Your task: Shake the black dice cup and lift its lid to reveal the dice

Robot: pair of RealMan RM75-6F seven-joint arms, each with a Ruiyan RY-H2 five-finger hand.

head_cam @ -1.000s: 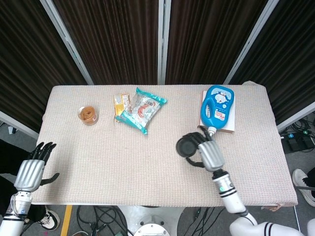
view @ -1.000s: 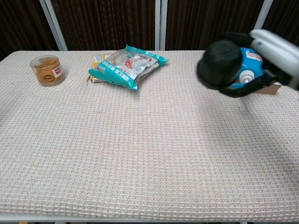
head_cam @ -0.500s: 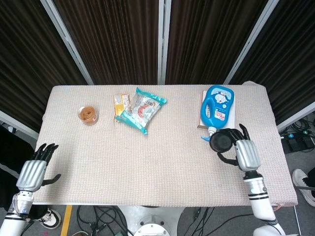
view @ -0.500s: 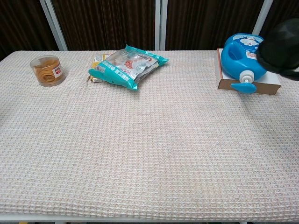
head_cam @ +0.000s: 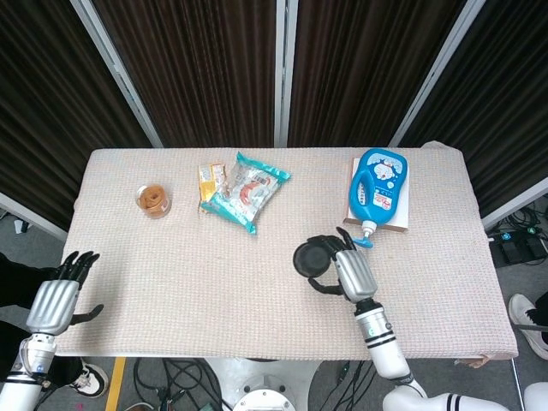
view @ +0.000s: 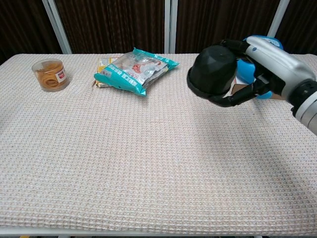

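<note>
Gripping the black dice cup [view: 214,73] aloft over the table's [head_cam: 171,282] right-centre, the right hand [view: 265,62] should keep its wrap firm so the lid stays seated while shaking, while the left hand [head_cam: 53,304] hangs empty, fingers spread.

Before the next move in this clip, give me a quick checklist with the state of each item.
1. Right hand grips the black dice cup: ok.
2. Cup lifted off the table: ok, chest view shows it in the air.
3. Lid on the cup: cannot tell, no seam shows.
4. Dice inside: cannot tell, hidden.
5. Left hand holds nothing, at the table's left edge: ok.
6. Blue bottle near the cup's swing: not ok, close behind it.
</note>
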